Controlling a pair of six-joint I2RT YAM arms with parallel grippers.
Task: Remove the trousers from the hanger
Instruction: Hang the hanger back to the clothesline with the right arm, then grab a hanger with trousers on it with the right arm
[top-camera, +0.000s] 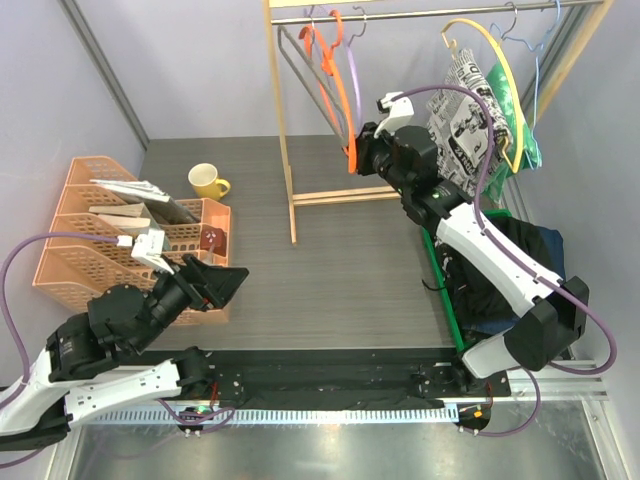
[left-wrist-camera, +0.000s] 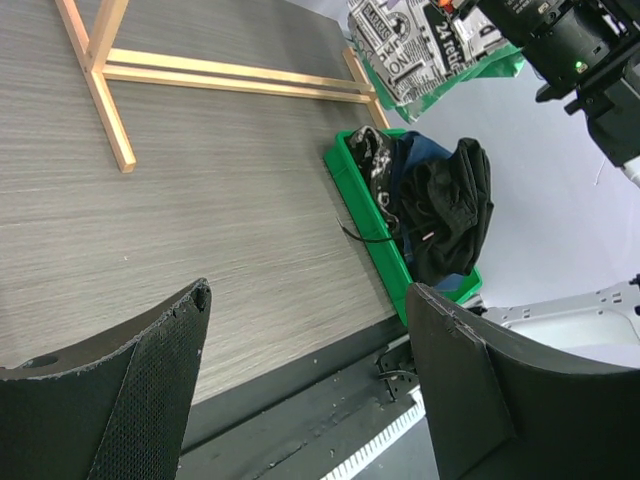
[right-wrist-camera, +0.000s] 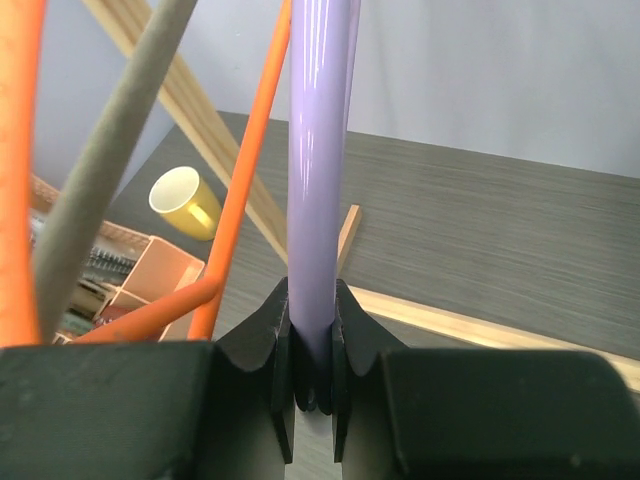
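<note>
Right gripper (right-wrist-camera: 312, 340) is clenched on a glossy lilac plastic hanger (right-wrist-camera: 320, 150), its jaws pinching the tube from both sides. A thin orange plastic hanger (right-wrist-camera: 250, 150) is just beside it on the pale wooden garment rack (top-camera: 283, 120). No cloth shows on the lilac hanger. Left gripper (left-wrist-camera: 308, 300) is released, jaws wide with nothing between them, and hovers over the grey table (top-camera: 340, 250), well apart from the rack.

The white newspaper-print trousers (top-camera: 462, 105) hang at a curved yellow hanger (top-camera: 490, 50) towards the rack's right end. The green-and-white mottled trousers (top-camera: 522, 140) are just behind them; whether both share that hanger I cannot tell. The plain black trousers (left-wrist-camera: 450, 205), navy denim trousers (left-wrist-camera: 415, 150) and black-and-white marbled trousers (left-wrist-camera: 372, 160) lie heaped in the green plastic tray (left-wrist-camera: 390, 265) at the table's right side.

By my reading, three pairs are done and two are left, and the step in hand is dealing with a bare hanger. The next move calls for letting the lilac tube go and shifting right to the newspaper-print pair. There the grip should take cloth, not hanger, and draw it down and off without unhooking the yellow hanger from the rail.
</note>
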